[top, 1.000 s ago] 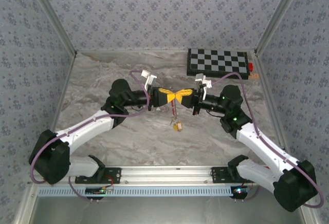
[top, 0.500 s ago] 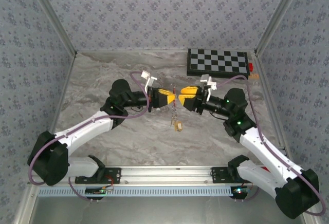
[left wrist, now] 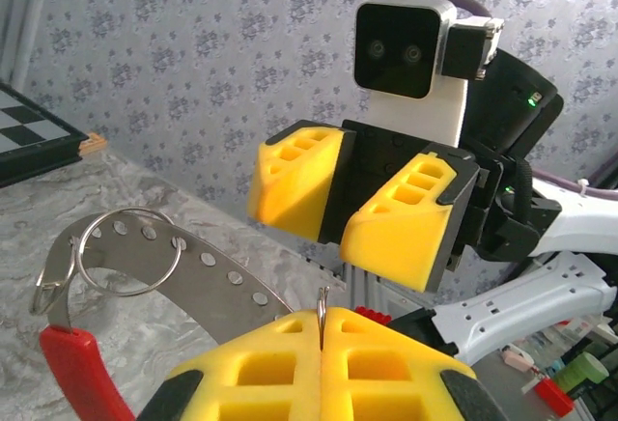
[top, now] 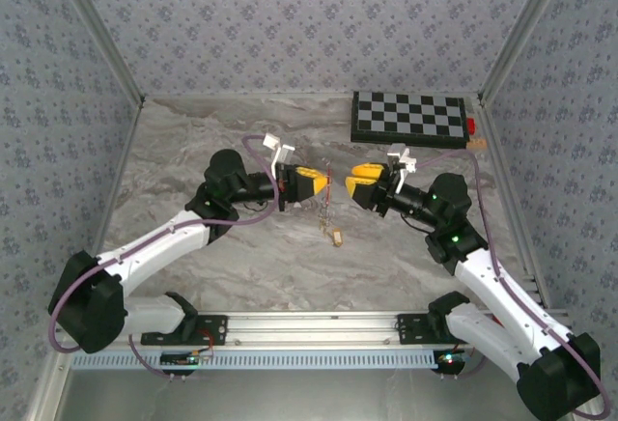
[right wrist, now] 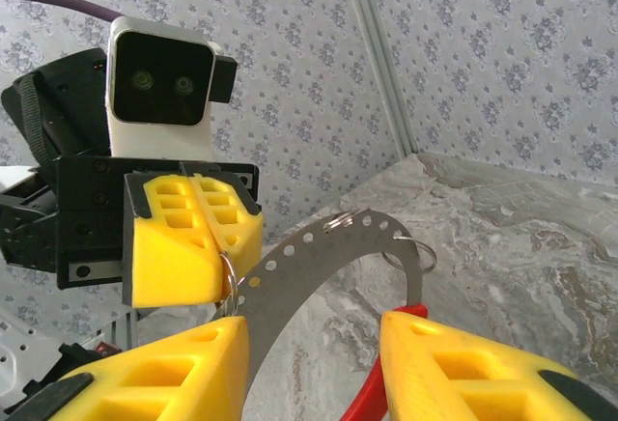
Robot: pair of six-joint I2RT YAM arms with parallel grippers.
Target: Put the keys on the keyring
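The keyring (top: pixel 328 182), a curved grey metal band with holes and a red part (left wrist: pixel 77 373), hangs in the air between the two grippers. My left gripper (top: pixel 322 185) is shut on a thin wire loop at the band's end (left wrist: pixel 322 307), seen in the right wrist view as a small ring (right wrist: pixel 228 281) pinched in its yellow fingertips (right wrist: pixel 193 238). My right gripper (top: pixel 351 182) stands open just right of the keyring, touching nothing; its fingers (right wrist: pixel 183 368) are clear of the band (right wrist: pixel 319 247). The small tan keys (top: pixel 335 238) dangle below the ring, near the tabletop.
A black-and-white chessboard (top: pixel 407 117) lies at the back right of the marble table (top: pixel 193 141), a small red piece (top: pixel 471 126) at its right end. Patterned walls enclose three sides.
My right gripper has opened, let go of the keyring and drawn back to the right. The left gripper still holds the ring, and the keys have swung slightly.
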